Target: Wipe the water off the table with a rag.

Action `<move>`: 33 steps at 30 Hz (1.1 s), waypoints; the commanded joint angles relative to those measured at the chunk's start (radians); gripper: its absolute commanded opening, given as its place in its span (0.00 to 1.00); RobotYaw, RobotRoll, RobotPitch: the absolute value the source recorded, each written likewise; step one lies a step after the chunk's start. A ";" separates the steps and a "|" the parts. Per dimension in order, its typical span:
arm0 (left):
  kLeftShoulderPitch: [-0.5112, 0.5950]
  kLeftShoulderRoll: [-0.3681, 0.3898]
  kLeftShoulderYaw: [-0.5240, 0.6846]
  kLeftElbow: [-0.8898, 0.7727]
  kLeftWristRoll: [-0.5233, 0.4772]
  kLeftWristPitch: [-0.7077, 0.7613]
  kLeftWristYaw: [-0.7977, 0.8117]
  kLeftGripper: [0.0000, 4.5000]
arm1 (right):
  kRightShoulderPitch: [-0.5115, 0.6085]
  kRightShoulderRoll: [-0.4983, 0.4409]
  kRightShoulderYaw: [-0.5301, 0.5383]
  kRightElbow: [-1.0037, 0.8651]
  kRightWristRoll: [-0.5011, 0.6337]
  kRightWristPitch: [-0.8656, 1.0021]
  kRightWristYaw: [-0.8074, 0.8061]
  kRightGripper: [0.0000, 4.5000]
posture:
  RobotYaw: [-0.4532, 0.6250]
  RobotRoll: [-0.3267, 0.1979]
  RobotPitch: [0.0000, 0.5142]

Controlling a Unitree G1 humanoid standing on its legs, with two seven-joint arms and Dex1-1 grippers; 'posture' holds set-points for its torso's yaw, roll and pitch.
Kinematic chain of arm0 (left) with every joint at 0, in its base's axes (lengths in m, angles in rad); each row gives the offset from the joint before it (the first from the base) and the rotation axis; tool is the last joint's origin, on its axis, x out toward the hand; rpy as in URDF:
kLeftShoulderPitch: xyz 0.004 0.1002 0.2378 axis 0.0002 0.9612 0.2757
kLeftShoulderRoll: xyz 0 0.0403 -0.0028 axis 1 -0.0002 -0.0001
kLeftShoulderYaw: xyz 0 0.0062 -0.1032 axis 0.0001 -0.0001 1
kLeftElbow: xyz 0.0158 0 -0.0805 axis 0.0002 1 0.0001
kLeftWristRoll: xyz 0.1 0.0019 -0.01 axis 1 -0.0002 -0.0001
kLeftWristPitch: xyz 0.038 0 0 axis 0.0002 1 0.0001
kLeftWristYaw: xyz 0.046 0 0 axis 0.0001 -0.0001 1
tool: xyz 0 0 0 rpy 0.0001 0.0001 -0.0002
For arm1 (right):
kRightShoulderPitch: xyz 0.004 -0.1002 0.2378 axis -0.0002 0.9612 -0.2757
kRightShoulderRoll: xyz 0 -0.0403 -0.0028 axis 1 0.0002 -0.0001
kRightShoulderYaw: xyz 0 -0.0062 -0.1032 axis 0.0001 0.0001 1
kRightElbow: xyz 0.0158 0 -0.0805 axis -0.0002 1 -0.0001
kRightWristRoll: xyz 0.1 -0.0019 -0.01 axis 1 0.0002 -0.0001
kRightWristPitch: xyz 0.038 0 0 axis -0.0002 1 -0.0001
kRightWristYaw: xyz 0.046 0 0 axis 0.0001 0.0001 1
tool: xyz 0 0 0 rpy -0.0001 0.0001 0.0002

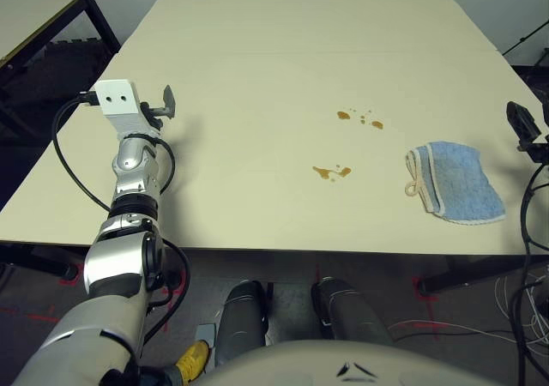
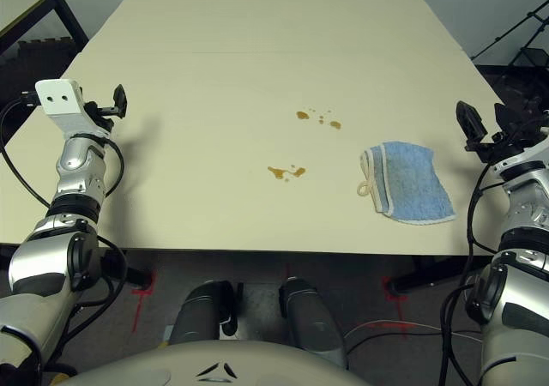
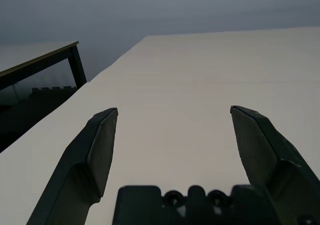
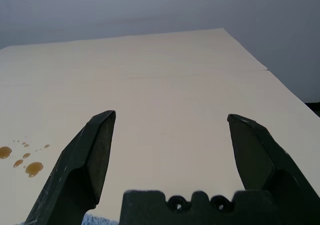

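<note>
Head stereo pair looking down over the tabletop [image 1: 257,26]; wrist views low along it, sharing its far end.

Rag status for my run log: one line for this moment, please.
rag: untouched, robot's right side | water: two clusters, unwiped | left gripper: open | right gripper: open

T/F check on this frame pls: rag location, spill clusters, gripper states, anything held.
1. The rag lies flat on the table, nearer the robot's right arm. True.
2. The water sits in one single puddle. False: there are two small clusters, a farther one and a nearer one.
3. The rag covers the nearer cluster. False: it lies beside both clusters, touching neither.
4. The right gripper is open and holds nothing. True.
5. The left gripper is shut on the rag. False: its fingers are spread apart, empty, over bare tabletop.
</note>
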State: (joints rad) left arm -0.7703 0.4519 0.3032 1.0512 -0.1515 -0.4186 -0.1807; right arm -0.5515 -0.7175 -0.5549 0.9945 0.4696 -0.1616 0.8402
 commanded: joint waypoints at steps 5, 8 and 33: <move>0.009 0.005 -0.013 -0.024 0.005 0.014 -0.022 1.00 | -0.012 0.010 0.011 0.014 -0.011 0.003 -0.008 0.99 | 0.15 0.62 0.22; 0.005 0.006 -0.020 -0.026 0.000 0.019 -0.059 1.00 | -0.016 0.007 0.012 0.016 -0.012 0.004 -0.009 0.99 | 0.15 0.62 0.23; -0.053 0.011 -0.029 -0.047 -0.098 0.170 -0.633 1.00 | 0.078 0.050 -0.003 -0.157 0.012 0.066 -0.043 0.99 | 0.05 0.62 0.24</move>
State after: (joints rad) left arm -0.8114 0.4589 0.2866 1.0276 -0.2349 -0.2704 -0.7713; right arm -0.4864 -0.6652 -0.5552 0.8622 0.4712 -0.1072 0.8025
